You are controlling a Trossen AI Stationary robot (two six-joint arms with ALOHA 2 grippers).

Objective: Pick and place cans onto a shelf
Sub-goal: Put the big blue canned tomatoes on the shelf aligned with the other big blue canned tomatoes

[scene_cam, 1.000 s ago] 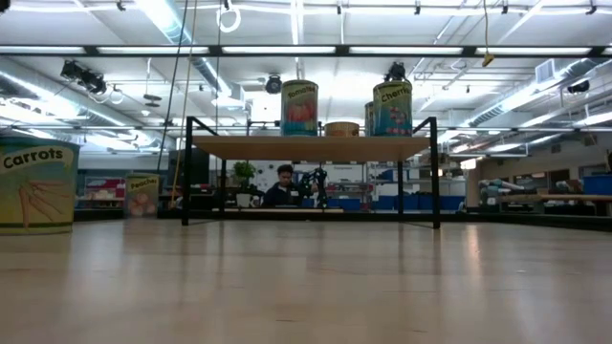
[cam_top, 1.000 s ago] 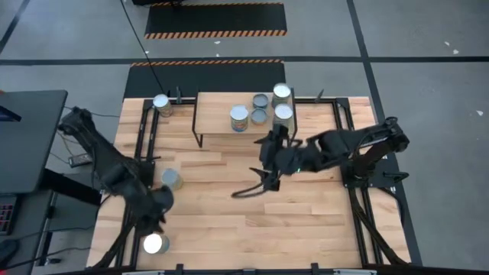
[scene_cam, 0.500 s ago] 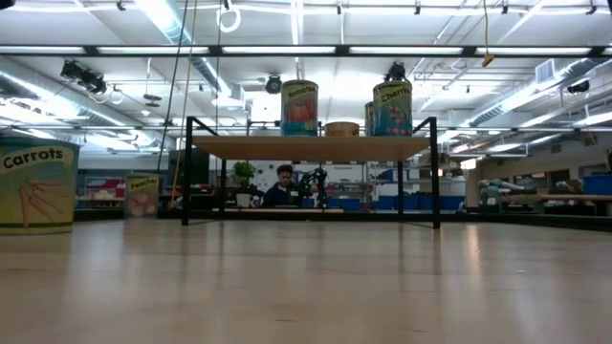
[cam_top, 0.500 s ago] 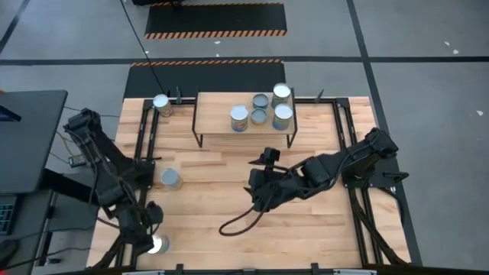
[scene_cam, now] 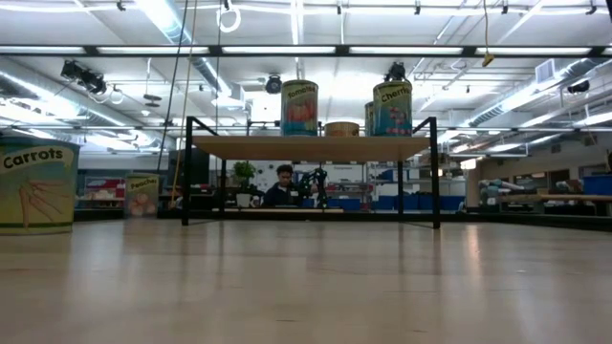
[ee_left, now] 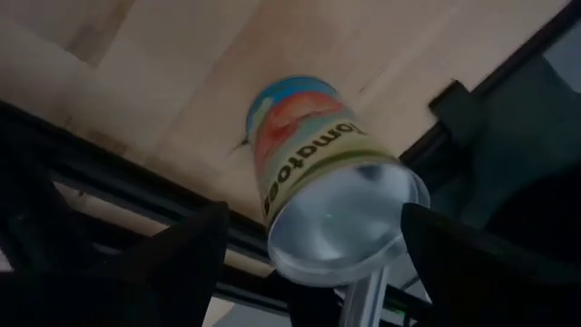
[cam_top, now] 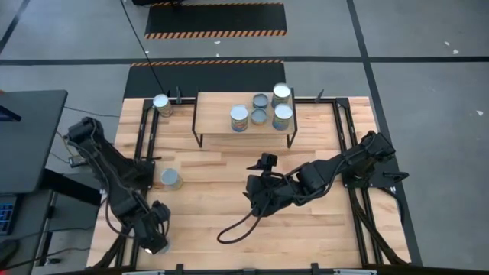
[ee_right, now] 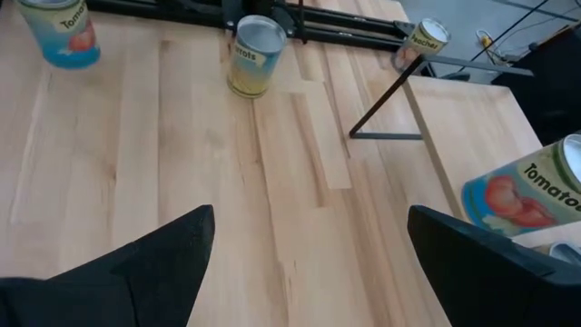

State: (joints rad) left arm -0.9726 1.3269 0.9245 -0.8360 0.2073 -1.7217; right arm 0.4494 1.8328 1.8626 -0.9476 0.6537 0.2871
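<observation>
My left gripper hovers open at the table's near left corner, pointing steeply down over an upright Tomatoes can. Its fingers stand on either side of the can's silver top without visibly touching it. My right gripper is open over the table's middle with nothing between its fingers. The shelf stands at the far edge with several cans on its board, among them a Tomatoes can. A Carrots can and a Peaches can stand upright on the table's left side.
Black frame rails run along the table's left and right sides and pass close to the near-left can. A black cable loops in the air beside my right arm. Bare planks lie between the shelf and the near edge.
My left gripper has moved toward the near left corner and come down over the can there, rolling about its own axis. My right gripper has moved from near the shelf toward the table's near edge and sunk lower. The cans have stayed put.
</observation>
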